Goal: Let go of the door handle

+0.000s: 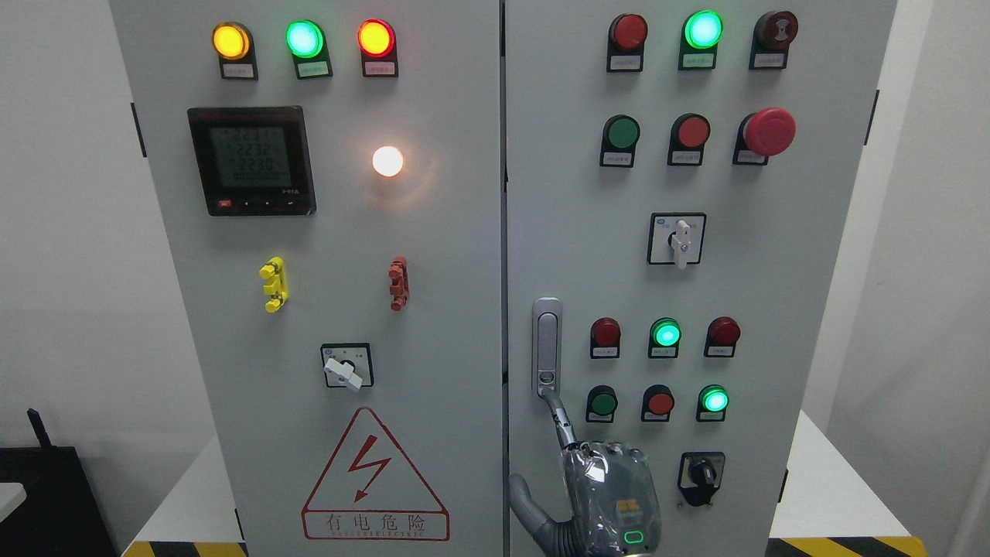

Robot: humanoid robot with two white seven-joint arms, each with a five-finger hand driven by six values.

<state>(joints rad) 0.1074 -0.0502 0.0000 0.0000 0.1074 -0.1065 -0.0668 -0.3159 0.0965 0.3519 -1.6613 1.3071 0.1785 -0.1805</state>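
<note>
The grey metal door handle (547, 346) stands upright on the left edge of the cabinet's right door (773, 232), closed flat against it. My right hand (611, 495) comes up from the bottom edge just below the handle, its back toward the camera. Its index finger (562, 422) is stretched up, and the tip touches the handle's lower end by the lock. The thumb (526, 503) is spread out to the left. The hand grips nothing. The left arm is out of view.
The right door carries lit and unlit push buttons, a red emergency stop (769, 131) and rotary switches (678, 240) (702, 472). The left door (332, 271) has a meter (252, 161), indicator lamps, a switch and a warning triangle (374, 480).
</note>
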